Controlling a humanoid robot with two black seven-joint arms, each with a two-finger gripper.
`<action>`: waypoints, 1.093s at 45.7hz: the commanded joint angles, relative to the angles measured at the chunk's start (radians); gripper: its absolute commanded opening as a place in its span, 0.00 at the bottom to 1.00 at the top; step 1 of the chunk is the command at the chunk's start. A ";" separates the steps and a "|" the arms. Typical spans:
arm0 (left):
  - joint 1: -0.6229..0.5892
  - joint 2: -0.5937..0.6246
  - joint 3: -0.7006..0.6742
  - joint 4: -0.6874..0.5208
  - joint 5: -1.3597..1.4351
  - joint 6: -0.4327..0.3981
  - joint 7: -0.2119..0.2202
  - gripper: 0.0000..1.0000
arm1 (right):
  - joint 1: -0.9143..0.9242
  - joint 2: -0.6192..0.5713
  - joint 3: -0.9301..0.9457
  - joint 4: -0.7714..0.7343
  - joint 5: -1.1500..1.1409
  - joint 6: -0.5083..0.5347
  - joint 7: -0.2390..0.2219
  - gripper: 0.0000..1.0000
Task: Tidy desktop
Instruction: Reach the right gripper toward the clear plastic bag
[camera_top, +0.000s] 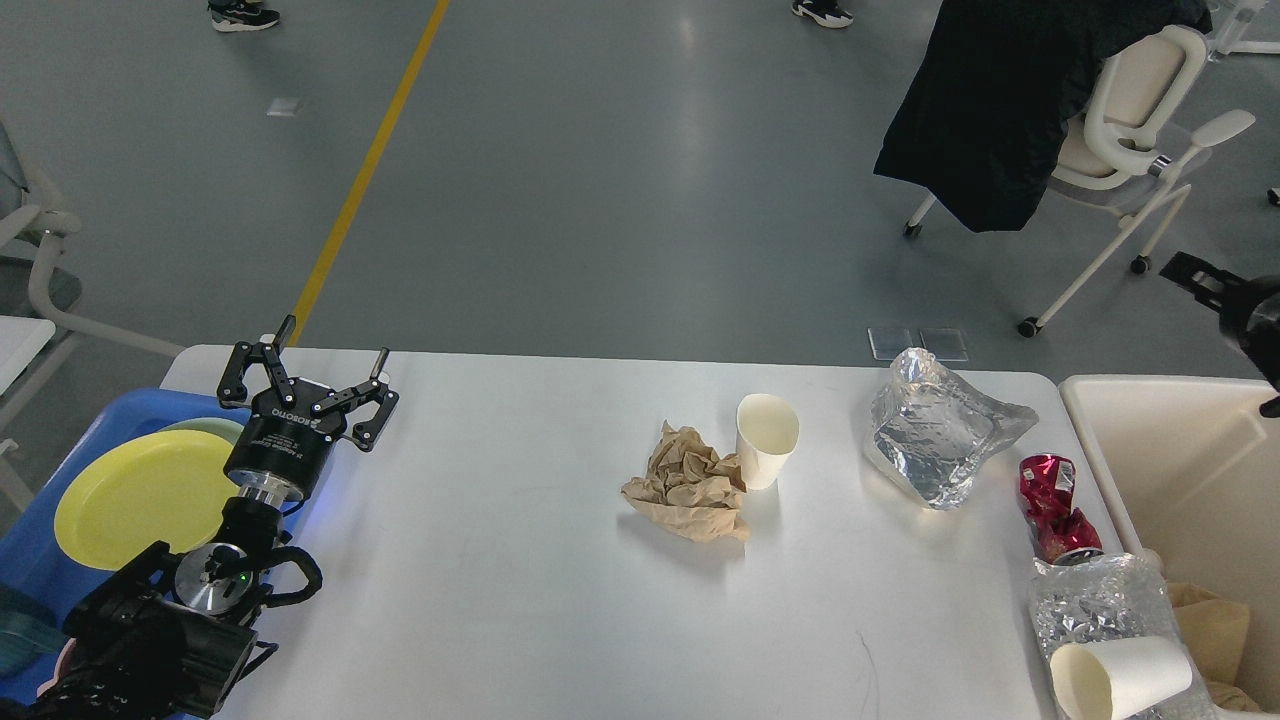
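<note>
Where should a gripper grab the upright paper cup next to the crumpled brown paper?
Probably the upper wall of the paper cup, below its open rim, fingers closing across its width. Come from its right or from above: crumpled brown paper crowds its left, while the desktop to the right is bare.

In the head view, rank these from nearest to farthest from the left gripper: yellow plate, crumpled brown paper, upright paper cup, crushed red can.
From the left gripper:
1. Yellow plate, just to its left in the blue tray.
2. Crumpled brown paper, mid-desktop.
3. Upright paper cup, touching the paper's right side.
4. Crushed red can, near the right edge.
</note>
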 joint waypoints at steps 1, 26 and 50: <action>0.000 0.000 0.000 0.000 0.000 0.000 0.000 1.00 | 0.185 -0.049 -0.003 0.365 -0.061 0.002 0.002 1.00; 0.001 0.000 0.000 0.000 0.000 0.000 0.001 1.00 | 0.605 -0.020 -0.083 1.200 -0.112 0.004 0.007 1.00; 0.001 0.000 0.000 0.000 0.000 -0.002 0.000 1.00 | 0.575 0.020 -0.134 1.167 -0.107 -0.008 0.007 1.00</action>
